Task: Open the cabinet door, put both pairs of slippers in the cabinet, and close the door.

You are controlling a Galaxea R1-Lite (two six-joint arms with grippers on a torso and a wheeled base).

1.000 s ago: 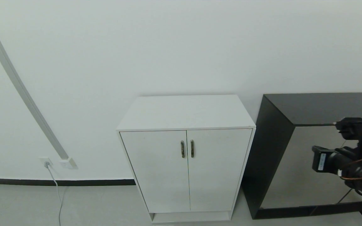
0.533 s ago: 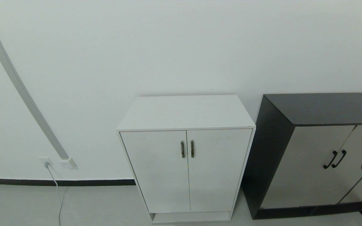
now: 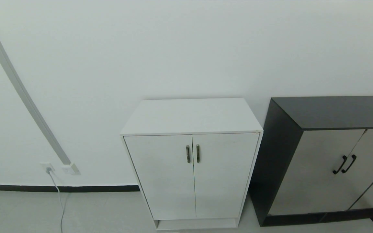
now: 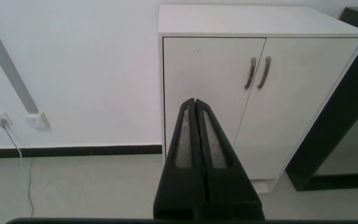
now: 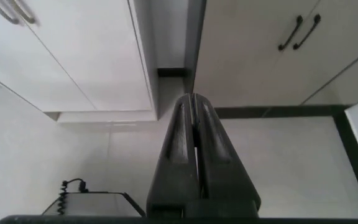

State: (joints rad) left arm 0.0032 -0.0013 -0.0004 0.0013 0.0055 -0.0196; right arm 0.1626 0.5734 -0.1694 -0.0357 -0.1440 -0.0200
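A white two-door cabinet (image 3: 191, 155) stands against the wall with both doors closed; two dark vertical handles (image 3: 193, 153) meet at its middle. The left wrist view has the cabinet (image 4: 260, 81) ahead, with my left gripper (image 4: 195, 102) shut and holding nothing, well short of the doors. My right gripper (image 5: 193, 98) is also shut on nothing, held about as high as the left one, before the gap between the white cabinet (image 5: 73, 56) and the dark one.
A black cabinet (image 3: 322, 155) with grey doors and black handles stands right beside the white one. A wall socket (image 3: 47, 167) with a cable sits at lower left, under a slanting grey conduit (image 3: 21, 90). Grey floor lies in front.
My right arm, seen before the black cabinet a second ago, has moved sideways and out of the head view. The cabinets have not moved.
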